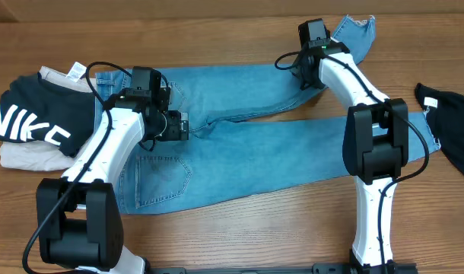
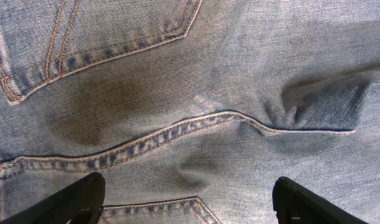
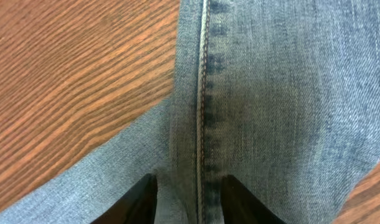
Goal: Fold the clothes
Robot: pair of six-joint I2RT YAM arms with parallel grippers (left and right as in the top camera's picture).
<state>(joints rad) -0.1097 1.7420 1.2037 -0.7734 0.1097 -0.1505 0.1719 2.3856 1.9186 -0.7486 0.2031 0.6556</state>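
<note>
Light-blue jeans lie spread across the table, legs running right, the upper leg ending in a frayed hem. My left gripper hovers open over the seat, its fingers wide apart above the curved seam with denim below. My right gripper sits on the upper leg near the hem. In the right wrist view its fingertips are closing around a raised fold along the leg's side seam. A black NIKE top lies at the far left.
A beige garment lies under the black top. Another black garment rests at the right edge. Bare wooden table runs along the front, and wood shows left of the leg.
</note>
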